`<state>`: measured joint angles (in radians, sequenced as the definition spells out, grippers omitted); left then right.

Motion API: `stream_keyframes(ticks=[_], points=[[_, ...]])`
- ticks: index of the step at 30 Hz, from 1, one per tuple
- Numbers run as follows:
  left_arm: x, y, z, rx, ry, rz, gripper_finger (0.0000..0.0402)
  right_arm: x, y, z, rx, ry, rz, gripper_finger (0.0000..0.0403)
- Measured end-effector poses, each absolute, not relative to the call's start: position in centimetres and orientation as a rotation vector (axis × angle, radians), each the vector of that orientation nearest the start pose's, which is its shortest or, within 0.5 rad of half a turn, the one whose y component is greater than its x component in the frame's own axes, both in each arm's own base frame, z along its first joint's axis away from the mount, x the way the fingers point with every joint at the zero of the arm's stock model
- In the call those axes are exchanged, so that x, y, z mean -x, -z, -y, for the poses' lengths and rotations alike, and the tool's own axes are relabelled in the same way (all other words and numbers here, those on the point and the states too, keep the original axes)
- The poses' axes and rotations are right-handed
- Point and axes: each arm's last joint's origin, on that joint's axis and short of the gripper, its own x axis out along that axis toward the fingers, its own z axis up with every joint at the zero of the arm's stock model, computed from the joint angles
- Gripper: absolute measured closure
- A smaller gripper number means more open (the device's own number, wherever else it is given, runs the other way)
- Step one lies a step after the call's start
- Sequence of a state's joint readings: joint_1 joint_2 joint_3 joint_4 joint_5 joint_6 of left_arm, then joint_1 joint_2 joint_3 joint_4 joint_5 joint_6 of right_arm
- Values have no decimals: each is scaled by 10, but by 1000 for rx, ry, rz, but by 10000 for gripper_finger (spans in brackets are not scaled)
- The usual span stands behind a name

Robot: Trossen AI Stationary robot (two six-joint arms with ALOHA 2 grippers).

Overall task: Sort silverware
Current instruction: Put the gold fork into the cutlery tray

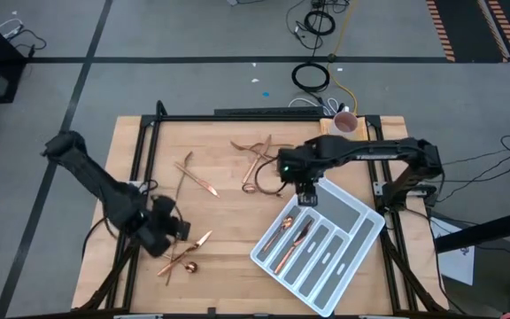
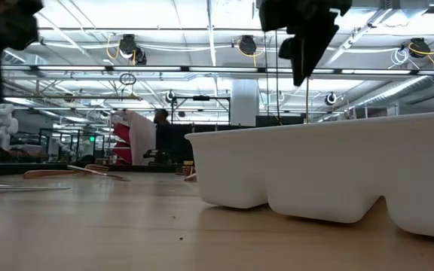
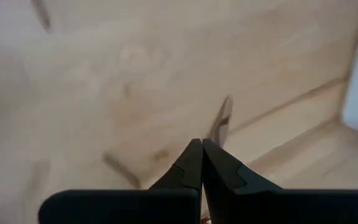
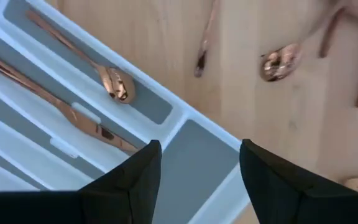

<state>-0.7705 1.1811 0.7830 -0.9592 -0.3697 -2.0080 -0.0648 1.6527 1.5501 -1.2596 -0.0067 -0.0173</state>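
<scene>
- Table (image 1: 228,221) of pale wood, filling the middle of the high view
- Grey-white divided tray (image 1: 343,232) at lower right of centre, set at a slant, with a spoon (image 4: 112,79) and a second copper piece (image 4: 73,115) already lying in separate long slots
- Right gripper (image 1: 307,197) at the tray's upper-left corner, fingers half open and holding nothing, hanging over an empty grey compartment
- Left gripper (image 1: 173,229) at lower left, fingers pressed together; the pale-tipped piece (image 1: 200,239) just beside the tips is not pinched
- Silverware still loose: a cluster (image 1: 257,158) at upper centre, a crossed pair (image 1: 195,177) left of centre, two or three pieces (image 1: 180,261) at lower left
- Judged step: fetching the next loose piece; best taken from the near upper-centre cluster, singling out one handle lying clear of its neighbours, fingers set across the handle, not along it
- Worth matching kind to slot before release, spoon with spoon, lowered lengthwise into the compartment
</scene>
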Motion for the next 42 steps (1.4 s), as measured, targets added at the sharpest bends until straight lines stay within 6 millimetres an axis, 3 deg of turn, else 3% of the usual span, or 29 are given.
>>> stream_keyframes(ticks=[8, 14, 18, 27, 37, 42], points=[[-145, -184, 165, 1128, -853, -1008, 392, -274, -352, 40, -94, 135, -1175, 199], [-142, -188, 164, 1058, -885, -1120, 366, -254, -370, 44, -96, 155, -1099, 199], [-132, -198, 159, 968, -943, -1287, 362, -249, -374, 46, -87, 158, -1084, 200], [-139, -199, 170, 907, -686, -1320, 354, -249, -374, 48, -89, 161, -1084, 200], [-143, -199, 171, 885, -672, -1182, 265, -249, -374, 47, -108, 170, -1083, 200], [-138, -191, 167, 918, -742, -1233, 243, -249, -374, 47, -117, 175, -1082, 200]])
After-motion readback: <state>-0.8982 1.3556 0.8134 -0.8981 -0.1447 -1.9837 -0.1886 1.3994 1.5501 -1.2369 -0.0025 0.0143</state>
